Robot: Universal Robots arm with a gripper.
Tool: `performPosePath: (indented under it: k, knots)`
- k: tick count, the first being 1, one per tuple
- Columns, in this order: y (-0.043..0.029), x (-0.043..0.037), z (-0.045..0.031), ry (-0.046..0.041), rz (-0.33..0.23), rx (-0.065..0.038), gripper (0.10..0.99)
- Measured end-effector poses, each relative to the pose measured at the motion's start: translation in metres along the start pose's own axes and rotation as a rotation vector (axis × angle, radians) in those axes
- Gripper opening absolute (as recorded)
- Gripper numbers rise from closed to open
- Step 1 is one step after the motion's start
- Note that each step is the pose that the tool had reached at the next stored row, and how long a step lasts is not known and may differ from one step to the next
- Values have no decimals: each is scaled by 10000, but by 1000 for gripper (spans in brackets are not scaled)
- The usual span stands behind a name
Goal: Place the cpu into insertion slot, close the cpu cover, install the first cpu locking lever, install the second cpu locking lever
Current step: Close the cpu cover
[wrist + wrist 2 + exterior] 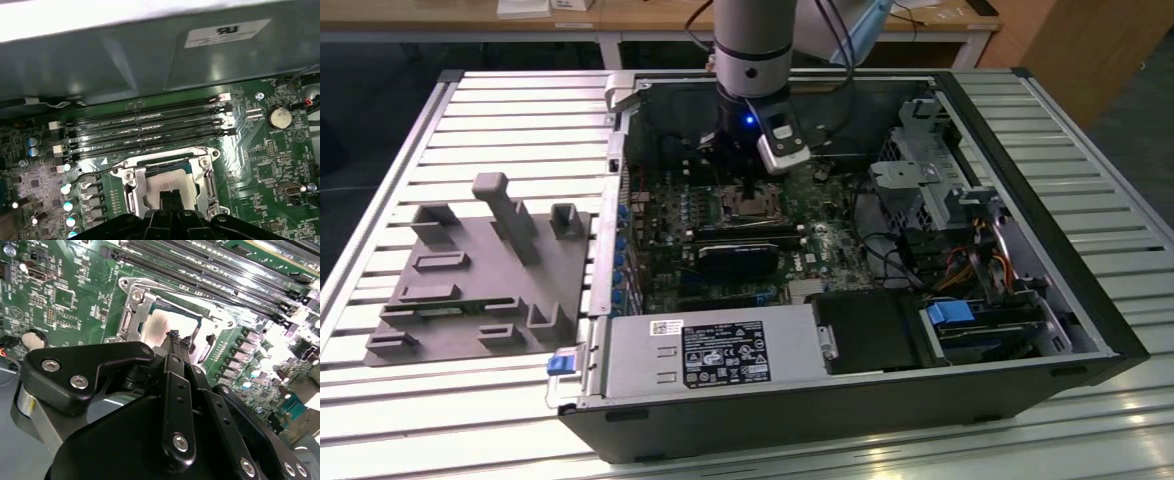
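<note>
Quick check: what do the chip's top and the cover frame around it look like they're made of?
The chip has a top that looks like dull grey metal with a matte finish: it is flat with only a soft sheen. The cover looks like thin, bright sheet metal, probably steel: it shows thin edges and sharp glints.

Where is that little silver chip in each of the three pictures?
Exterior view: the cpu lies mid-motherboard, beneath the arm.
Second wrist view: the cpu is the pale square in the socket.
First wrist view: the cpu lies near the long memory slots.
Shared landmark: the gripper, poised over it.
</note>
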State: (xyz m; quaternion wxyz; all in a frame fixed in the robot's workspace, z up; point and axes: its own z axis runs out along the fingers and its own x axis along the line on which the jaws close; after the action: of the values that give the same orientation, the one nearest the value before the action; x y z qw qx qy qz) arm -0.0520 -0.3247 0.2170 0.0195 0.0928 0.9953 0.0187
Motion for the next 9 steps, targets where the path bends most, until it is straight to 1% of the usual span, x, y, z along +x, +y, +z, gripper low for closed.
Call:
performPosePath:
  k: [9]
  knots:
    - [-36,120,22,7,-298,-12,102]
